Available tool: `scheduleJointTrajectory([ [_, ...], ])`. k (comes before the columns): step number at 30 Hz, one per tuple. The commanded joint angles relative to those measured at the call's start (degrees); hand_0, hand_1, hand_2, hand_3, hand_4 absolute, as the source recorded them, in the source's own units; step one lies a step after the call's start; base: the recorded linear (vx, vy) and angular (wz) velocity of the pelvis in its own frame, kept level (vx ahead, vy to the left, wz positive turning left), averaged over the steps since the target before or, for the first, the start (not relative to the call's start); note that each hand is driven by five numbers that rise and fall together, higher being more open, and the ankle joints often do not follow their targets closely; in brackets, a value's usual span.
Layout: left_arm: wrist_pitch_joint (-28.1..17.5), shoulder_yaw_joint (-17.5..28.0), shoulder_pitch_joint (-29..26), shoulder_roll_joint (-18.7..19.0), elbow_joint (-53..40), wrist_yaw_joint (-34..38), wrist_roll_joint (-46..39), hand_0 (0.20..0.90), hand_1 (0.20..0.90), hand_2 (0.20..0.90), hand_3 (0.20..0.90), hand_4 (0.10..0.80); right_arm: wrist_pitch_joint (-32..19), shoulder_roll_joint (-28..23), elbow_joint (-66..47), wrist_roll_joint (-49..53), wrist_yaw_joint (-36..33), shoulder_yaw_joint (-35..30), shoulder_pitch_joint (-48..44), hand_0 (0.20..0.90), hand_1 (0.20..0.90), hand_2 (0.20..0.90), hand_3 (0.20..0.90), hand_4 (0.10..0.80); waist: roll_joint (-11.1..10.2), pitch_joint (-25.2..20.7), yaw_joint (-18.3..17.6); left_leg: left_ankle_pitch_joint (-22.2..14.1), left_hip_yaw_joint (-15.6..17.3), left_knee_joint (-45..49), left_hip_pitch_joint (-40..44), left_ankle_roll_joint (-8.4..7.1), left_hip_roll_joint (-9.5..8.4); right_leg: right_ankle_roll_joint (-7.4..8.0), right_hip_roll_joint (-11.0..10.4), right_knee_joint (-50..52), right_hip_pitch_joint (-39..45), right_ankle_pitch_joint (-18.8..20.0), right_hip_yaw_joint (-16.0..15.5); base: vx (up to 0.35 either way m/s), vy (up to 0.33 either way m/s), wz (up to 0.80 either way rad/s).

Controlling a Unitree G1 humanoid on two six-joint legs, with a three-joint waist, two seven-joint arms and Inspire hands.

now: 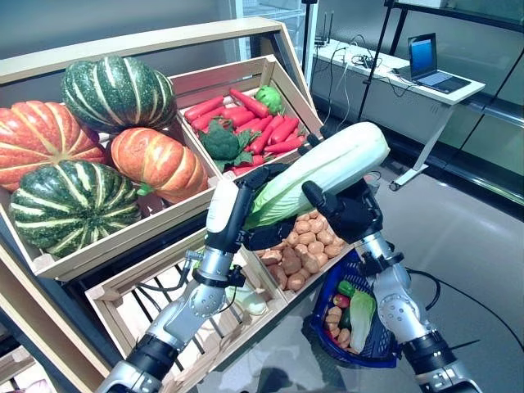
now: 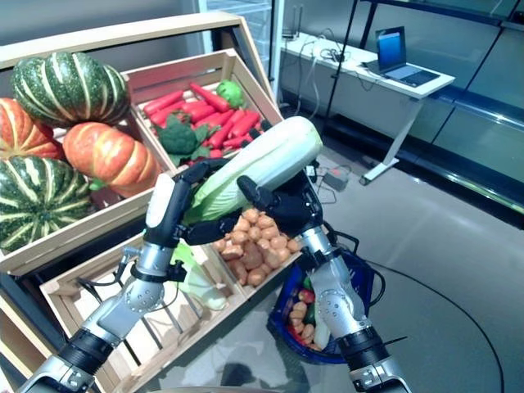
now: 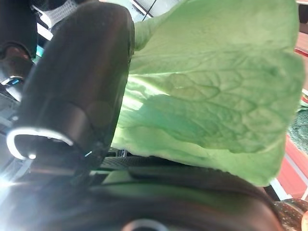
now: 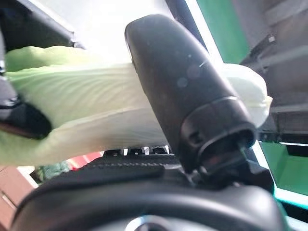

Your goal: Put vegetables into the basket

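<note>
A long pale green napa cabbage [image 1: 327, 168] is held in the air in my left hand, in front of the wooden stand and above the potato crate. My left hand [image 1: 246, 209] is curled round its leafy green end, seen close in the left wrist view [image 3: 211, 96]. My right hand [image 1: 348, 211] is open round its middle, with the thumb [image 4: 183, 91] over the white ribbed side [image 4: 86, 101]. The blue basket [image 1: 323, 315] stands on the floor below my right arm. In it lie a leafy green vegetable [image 1: 360, 315], small brown potatoes [image 1: 333, 323] and a red and a green piece.
The tilted wooden stand [image 1: 147, 41] with its crates rises at the left and behind the hands. A slatted crate [image 1: 131, 307] with one pale green cabbage in it lies under my left arm. A white desk with a laptop [image 1: 430, 61] stands at the back right. Grey floor spreads to the right.
</note>
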Motion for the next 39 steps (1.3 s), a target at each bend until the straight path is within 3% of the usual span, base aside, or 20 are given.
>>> scheduleJointTrajectory([
  [1,-1.42,-2.97,-7.61,1.0,5.99,0.18,2.47,0.3,0.3,0.3,0.3,0.4,-5.06,4.61,-13.2,4.43,5.33,-5.93,-11.57,0.9,0.9,0.9,0.9,0.8,-1.23,-2.64,-0.74,-9.34,0.95,0.11,2.4,1.46,-2.63,-2.34,1.05,0.08,0.73,-3.69,-0.52,0.0,0.0,0.0],
  [12,-0.79,-6.03,-7.1,0.64,10.09,-0.19,4.39,0.3,0.3,0.3,0.3,0.4,-6.79,5.15,-14.3,3.65,4.35,-6.53,-13.52,0.9,0.9,0.9,0.9,0.8,-1.26,-2.42,-0.99,-9.25,1.57,0.11,2.27,1.42,-2.4,-2.29,1.14,0.08,0.4,-3.68,0.19,0.0,0.0,0.0],
  [13,-0.87,-6.29,-6.98,0.52,10.57,-0.03,4.67,0.3,0.3,0.3,0.3,0.4,-6.95,5.31,-14.26,3.99,4.56,-6.47,-13.72,0.479,0.479,0.479,0.479,0.519,-1.26,-2.4,-0.97,-9.24,1.64,0.11,2.27,1.42,-2.4,-2.27,1.13,0.08,0.4,-3.66,0.24,0.0,0.0,0.0],
  [14,-0.93,-6.44,-6.93,0.42,10.84,0.09,4.9,0.3,0.3,0.3,0.3,0.4,-7.04,5.4,-14.28,4.39,5.01,-6.43,-13.71,0.3,0.3,0.3,0.3,0.4,-1.27,-2.39,-0.95,-9.24,1.69,0.11,2.27,1.42,-2.36,-2.26,1.12,0.08,0.4,-3.64,0.25,0.0,0.0,0.0],
  [30,-0.29,-7.18,-6.43,0.35,12.99,0.48,5.16,0.3,0.3,0.3,0.3,0.4,-7.75,5.03,-14.95,4.61,5.97,-5.37,-14.2,0.3,0.3,0.3,0.3,0.4,-1.32,-2.01,-0.68,-9.12,1.49,0.11,1.84,1.49,-2.4,-2.14,1.11,0.08,0.02,-3.58,0.42,0.0,0.0,0.0],
  [32,0.61,-7.03,-6.15,0.2,13.49,-0.69,4.46,0.9,0.9,0.9,0.9,0.8,-7.76,5.06,-14.86,4.44,6.32,-5.61,-13.87,0.3,0.3,0.3,0.3,0.4,-1.3,-1.97,-0.69,-9.12,1.59,0.11,1.92,1.5,-2.37,-2.1,1.09,0.08,0.09,-3.55,0.38,0.0,0.0,0.0],
  [39,4.4,-7.52,-4.41,-1.5,20.9,-3.03,4.48,0.9,0.9,0.9,0.9,0.8,-7.81,4.82,-14.84,3.23,6.2,-5.95,-13.94,0.3,0.3,0.3,0.3,0.4,-1.38,-2.14,-1.04,-9.11,1.98,0.11,1.94,1.47,-2.27,-1.92,1.07,0.08,-0.05,-3.46,0.56,0.0,0.0,0.0],
])
